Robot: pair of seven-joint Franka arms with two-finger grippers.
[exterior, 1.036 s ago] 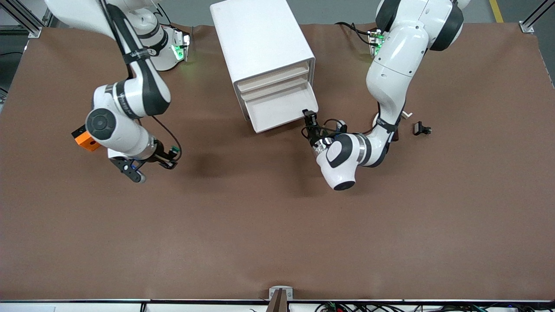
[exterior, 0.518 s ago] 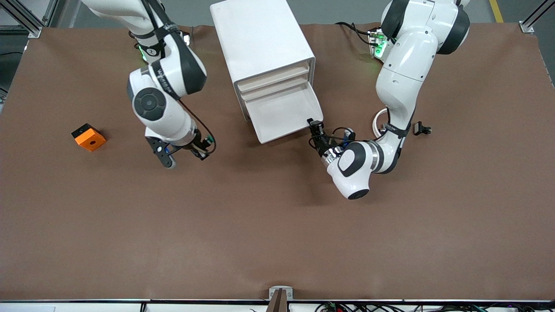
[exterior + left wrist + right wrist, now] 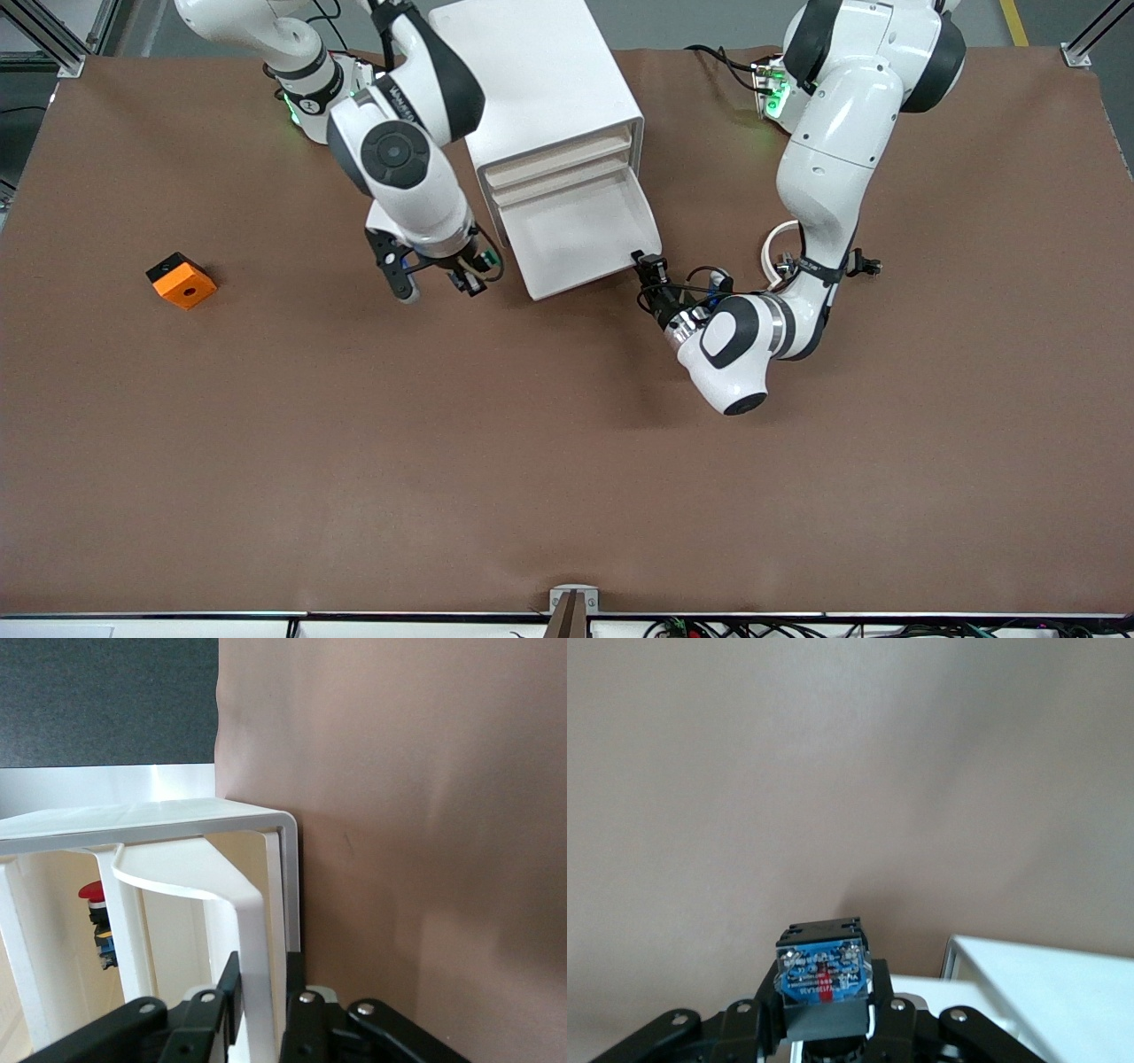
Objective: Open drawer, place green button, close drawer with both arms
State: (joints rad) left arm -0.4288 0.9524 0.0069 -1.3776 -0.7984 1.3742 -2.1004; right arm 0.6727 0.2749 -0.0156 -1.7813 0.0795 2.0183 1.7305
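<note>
Brown table carries a big white cabinet, its white plastic drawer open. Left gripper clamps the drawer's corner. Right gripper, beside the drawer, grips the small dark-bodied button.

I see the pulled-out drawer open on top, with room inside. My left gripper blocks one corner; my right gripper hangs just beside it, I think.

Drawer out of cabinet
</note>
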